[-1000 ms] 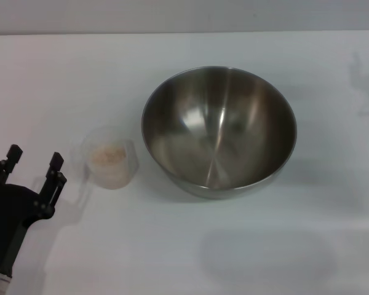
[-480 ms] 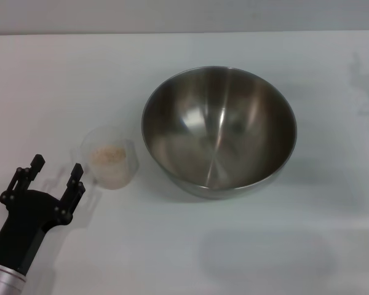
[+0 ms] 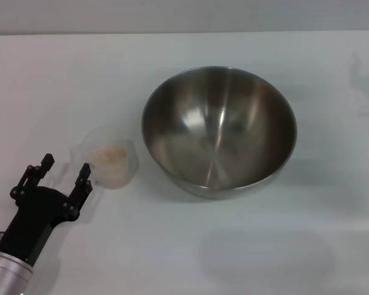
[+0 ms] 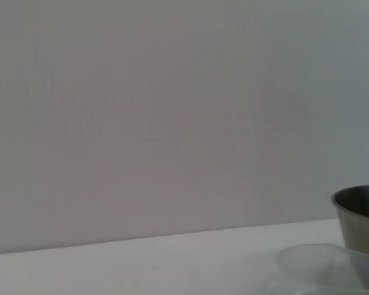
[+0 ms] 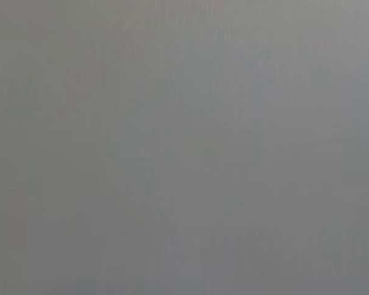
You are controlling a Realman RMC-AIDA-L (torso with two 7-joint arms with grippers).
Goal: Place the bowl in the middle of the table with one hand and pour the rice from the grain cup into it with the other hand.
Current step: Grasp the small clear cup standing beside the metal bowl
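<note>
From your head view you get the whole layout: the bowl sits upright on the bench, a little right of centre, its shiny inside bare. Left of it, close but apart from its wall, stands the grain cup, upright, with the rice as a pale heap inside.

The left gripper is at the near left, fingers apart — one fingertip sits just beside the cup's near-left side, the other farther left. The cup lies to the right and slightly beyond the gap between the fingers, not inside it. You cannot tell from this view whether the nearer fingertip touches the plastic.

The left wrist view gives you what the head view does not — a low, side-on look across the bench. There the bowl shows only as a slice of its steel wall and rim at the edge, with the cup's frosted rim blurred in front of it. No fingers show in it.

The right wrist view is an even grey field; the right gripper appears in none of your views.
</note>
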